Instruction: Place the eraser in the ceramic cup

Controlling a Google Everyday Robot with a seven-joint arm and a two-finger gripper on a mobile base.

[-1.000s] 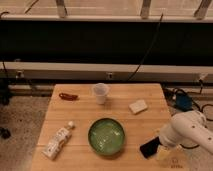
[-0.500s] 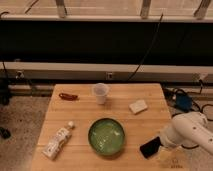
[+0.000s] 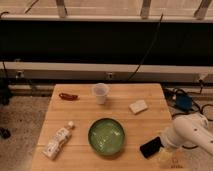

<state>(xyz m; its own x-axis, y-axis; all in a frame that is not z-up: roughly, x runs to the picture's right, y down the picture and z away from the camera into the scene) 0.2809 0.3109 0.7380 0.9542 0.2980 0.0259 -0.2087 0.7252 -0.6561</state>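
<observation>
The eraser (image 3: 138, 106) is a pale cream block lying on the wooden table (image 3: 80, 117), right of centre. The ceramic cup (image 3: 100, 92) is white and stands upright near the table's far edge, to the left of the eraser and apart from it. My gripper (image 3: 150, 147) is at the end of the white arm (image 3: 192, 132), low over the table's front right corner. It is nearer to me than the eraser and well away from the cup.
A green bowl (image 3: 106, 136) sits at the front centre, just left of the gripper. A white bottle (image 3: 58, 141) lies on its side at the front left. A small red object (image 3: 68, 96) lies at the far left. Cables (image 3: 182, 97) hang off to the right.
</observation>
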